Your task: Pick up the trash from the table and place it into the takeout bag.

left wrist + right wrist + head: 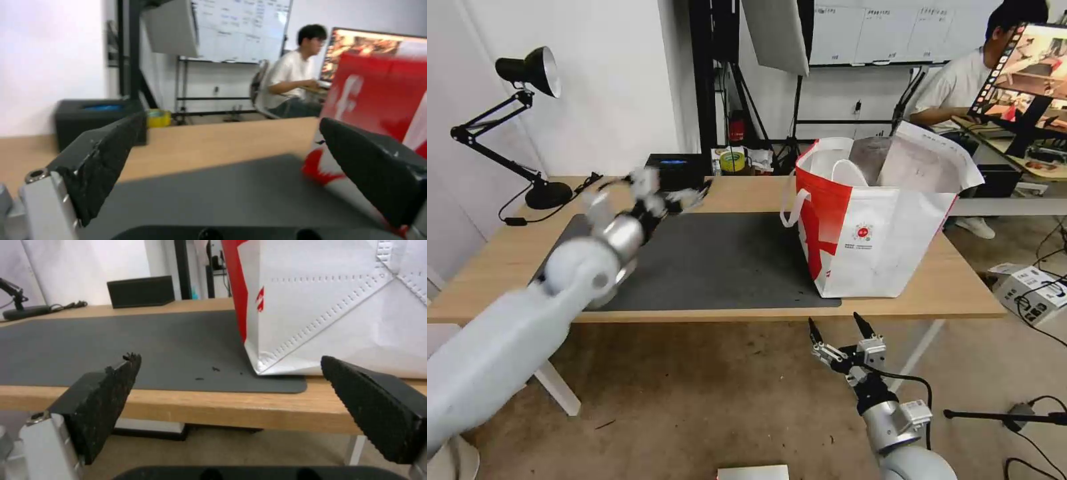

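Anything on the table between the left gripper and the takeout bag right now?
No: only bare dark grey rectangular mat lies between the open left gripper and the white-and-red fabric takeout bag, seen in the head view.

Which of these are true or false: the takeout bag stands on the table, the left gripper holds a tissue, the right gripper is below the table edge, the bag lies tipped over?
1. The takeout bag stands on the table. True.
2. The left gripper holds a tissue. False: its fingers are open with nothing between them.
3. The right gripper is below the table's front edge. True.
4. The bag lies tipped over. False: it stands upright, mouth open.
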`<state>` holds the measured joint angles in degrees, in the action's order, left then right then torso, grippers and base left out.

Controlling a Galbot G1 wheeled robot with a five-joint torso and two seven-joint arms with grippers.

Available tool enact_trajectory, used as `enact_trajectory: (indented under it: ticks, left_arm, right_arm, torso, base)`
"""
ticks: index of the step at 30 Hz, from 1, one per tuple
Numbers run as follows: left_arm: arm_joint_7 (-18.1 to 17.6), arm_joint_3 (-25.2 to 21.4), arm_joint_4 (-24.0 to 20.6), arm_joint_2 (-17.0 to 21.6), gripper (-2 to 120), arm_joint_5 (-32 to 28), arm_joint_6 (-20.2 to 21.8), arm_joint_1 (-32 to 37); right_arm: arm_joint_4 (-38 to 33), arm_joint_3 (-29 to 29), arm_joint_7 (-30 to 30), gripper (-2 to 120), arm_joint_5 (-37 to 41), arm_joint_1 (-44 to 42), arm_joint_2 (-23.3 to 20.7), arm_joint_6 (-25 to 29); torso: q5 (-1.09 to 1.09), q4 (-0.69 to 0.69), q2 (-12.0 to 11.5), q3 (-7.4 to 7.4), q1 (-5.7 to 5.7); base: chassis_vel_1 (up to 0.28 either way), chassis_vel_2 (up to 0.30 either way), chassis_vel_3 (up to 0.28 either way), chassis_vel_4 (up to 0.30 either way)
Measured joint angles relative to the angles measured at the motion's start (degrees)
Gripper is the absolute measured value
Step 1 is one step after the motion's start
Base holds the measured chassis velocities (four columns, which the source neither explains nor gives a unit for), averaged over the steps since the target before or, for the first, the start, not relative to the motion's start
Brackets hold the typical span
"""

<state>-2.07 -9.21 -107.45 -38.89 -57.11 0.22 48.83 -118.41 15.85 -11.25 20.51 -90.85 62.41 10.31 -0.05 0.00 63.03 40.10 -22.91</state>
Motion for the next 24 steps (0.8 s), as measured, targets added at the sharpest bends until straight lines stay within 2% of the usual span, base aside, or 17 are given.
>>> enact_trajectory:
  ticks: [1,2,3,4,6,8,9,11,12,13,15,16,19,24]
  left_arm:
    - [0.0,0.0,0.0,0.0,100,0.0,0.0,0.0]
    - [0.6,-2.1,-0.1,-0.1,100,1.7,-2.5,4.0]
    - [1.2,-2.8,0.4,-0.8,100,3.2,-4.6,6.2]
    - [1.2,-2.8,0.4,-0.8,100,3.2,-4.6,6.2]
    - [2.2,-4.5,1.4,-3.0,100,6.8,-8.7,10.1]
    - [2.9,-9.1,1.5,-5.6,100,9.9,-12.4,15.3]
    - [2.9,-9.1,1.5,-5.6,100,9.9,-12.4,15.3]
    - [3.8,-13.4,1.5,-9.0,100,12.7,-15.1,20.7]
    - [4.2,-15.7,1.5,-10.5,100,13.7,-16.4,23.5]
    - [4.2,-15.7,1.5,-10.5,100,13.7,-16.4,23.5]
    - [5.3,-19.6,1.4,-13.2,100,15.8,-18.6,28.6]
    - [5.3,-19.6,1.4,-13.2,100,15.8,-18.6,28.6]
    - [6.6,-23.3,1.6,-16.4,100,18.5,-21.9,33.6]
    - [7.5,-25.4,1.7,-19.4,100,20.4,-24.3,37.1]
  right_arm:
    - [0.0,0.0,0.0,100,0.0,0.0,0.0,0.0]
    - [0.0,0.0,0.0,100,0.0,0.0,0.0,0.0]
    - [0.0,0.0,0.0,100,0.0,0.0,0.0,0.0]
    - [0.0,0.0,0.0,100,0.0,0.0,0.0,0.0]
    - [0.0,0.0,0.0,100,0.0,0.0,0.0,0.0]
    - [0.0,0.0,0.0,100,0.0,0.0,0.0,0.0]
    - [0.0,0.0,0.0,100,0.0,0.0,0.0,0.0]
    - [0.0,0.0,0.0,100,0.0,0.0,0.0,0.0]
    - [0.0,0.0,0.0,100,0.0,0.0,0.0,0.0]
    - [0.0,0.0,0.0,100,0.0,0.0,0.0,0.0]
    - [0.0,0.0,0.0,100,0.0,0.0,0.0,0.0]
    - [0.0,0.0,0.0,100,0.0,0.0,0.0,0.0]
    - [0.0,0.0,0.0,100,0.0,0.0,0.0,0.0]
    - [0.0,0.0,0.0,100,0.0,0.0,0.0,0.0]
  torso:
    - [0.00,0.00,0.0,0.00,0.00]
    - [0.00,0.03,0.0,0.00,0.00]
    - [0.11,0.04,0.0,-0.01,0.01]
    - [0.11,0.04,0.0,-0.01,0.01]
    - [-0.05,-0.02,0.0,0.00,0.00]
    - [0.12,-0.03,0.0,0.00,0.00]
    - [0.12,-0.03,0.0,0.00,0.00]
    - [-0.01,0.00,0.0,0.00,0.00]
    - [0.05,0.00,0.0,0.00,0.00]
    - [0.05,0.00,0.0,0.00,0.00]
    - [0.04,0.02,0.0,0.00,0.00]
    - [0.04,0.02,0.0,0.00,0.00]
    - [0.08,0.00,0.0,0.00,0.00]
    - [0.07,0.00,0.0,0.00,0.00]
  base:
    - [0.000,0.000,0.000,0.000]
    - [0.000,0.000,0.000,0.000]
    - [0.000,0.000,0.000,0.000]
    - [0.000,0.000,0.000,0.000]
    - [0.000,0.000,0.000,0.000]
    - [0.000,0.000,0.000,0.000]
    - [0.000,0.000,0.000,0.000]
    - [0.000,0.000,0.000,0.000]
    - [0.000,0.000,0.000,0.000]
    - [0.000,0.000,0.000,0.000]
    - [0.000,0.000,0.000,0.000]
    - [0.000,0.000,0.000,0.000]
    - [0.000,0.000,0.000,0.000]
    - [0.000,0.000,0.000,0.000]
